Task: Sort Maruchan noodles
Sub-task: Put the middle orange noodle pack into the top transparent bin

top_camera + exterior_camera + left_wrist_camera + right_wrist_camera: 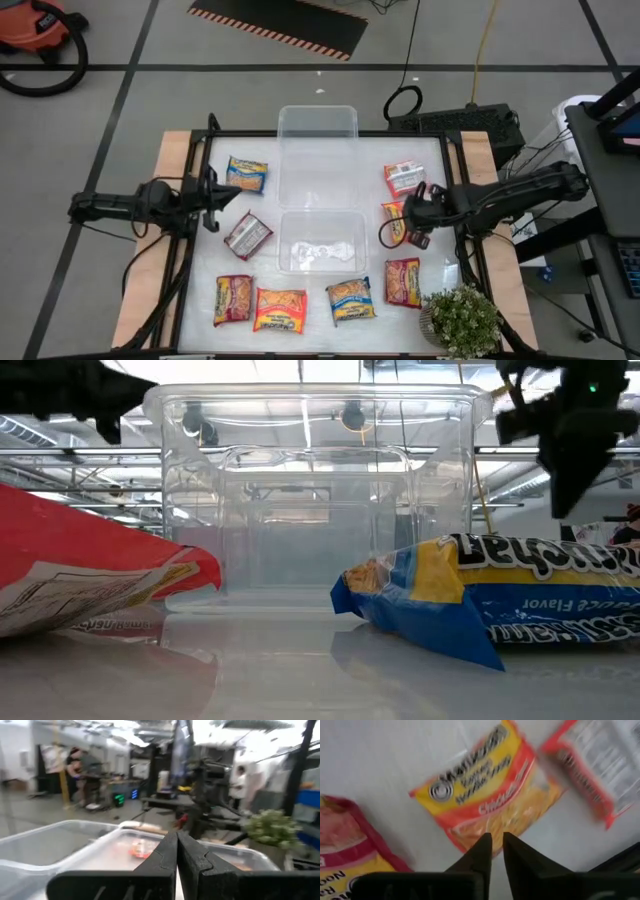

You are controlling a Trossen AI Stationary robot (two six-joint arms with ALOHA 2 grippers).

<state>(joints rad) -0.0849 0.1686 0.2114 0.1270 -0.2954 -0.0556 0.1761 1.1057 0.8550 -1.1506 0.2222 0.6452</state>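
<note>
Fingers [482, 851] slightly parted above orange Maruchan packet [490, 790]

Left arm: extended in from the table's left side, roughly level, wrist pointing toward the table centre. Left gripper [214, 196] fingers [165, 855] pressed together, nothing between them.

Right arm: extended in from the right side, elbow raised, wrist angled down at the table surface. Right gripper [412, 222] fingers [480, 851] parted by a narrow gap, with nothing held between them.
</note>
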